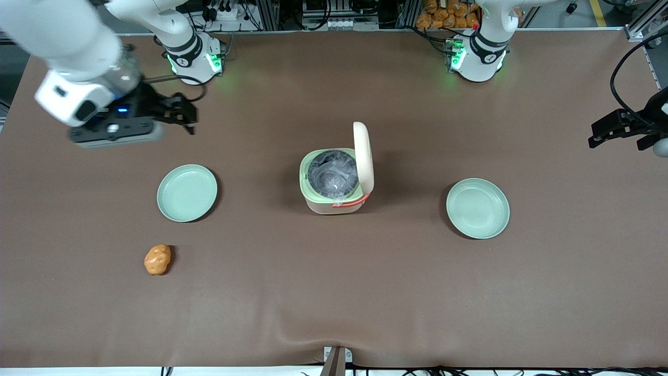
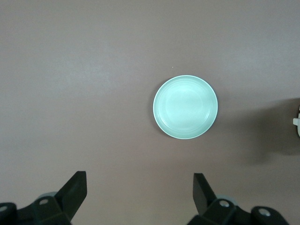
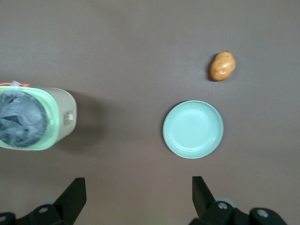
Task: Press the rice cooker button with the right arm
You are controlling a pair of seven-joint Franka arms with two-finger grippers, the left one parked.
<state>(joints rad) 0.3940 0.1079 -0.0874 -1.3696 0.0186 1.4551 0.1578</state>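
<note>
Currently the rice cooker (image 1: 336, 183) sits near the middle of the brown table (image 1: 334, 292) with its cream lid (image 1: 363, 156) swung up and standing upright, so the dark grey plastic bag inside and the pale green rim around it are exposed; the orange-red strap handle (image 1: 350, 202) hangs along the side of the body nearest the front camera. The button cannot be made out in any view. The right arm (image 1: 68, 47) is raised above the working arm's end of the table, well apart from the cooker, and its black gripper (image 3: 138, 199) hangs in the air with the two fingers spread wide and nothing between them. A pale green plate (image 1: 187, 192) lies on the table between the gripper and the cooker, sideways from the cooker toward the working arm's end, and an orange-brown potato (image 1: 157, 259) lies nearer to the front camera than that plate. A second pale green plate (image 1: 477, 208) rests toward the parked arm's end, apart from the cooker. In the right wrist view the cooker, the near plate and the potato all lie apart from one another on bare cloth.
</note>
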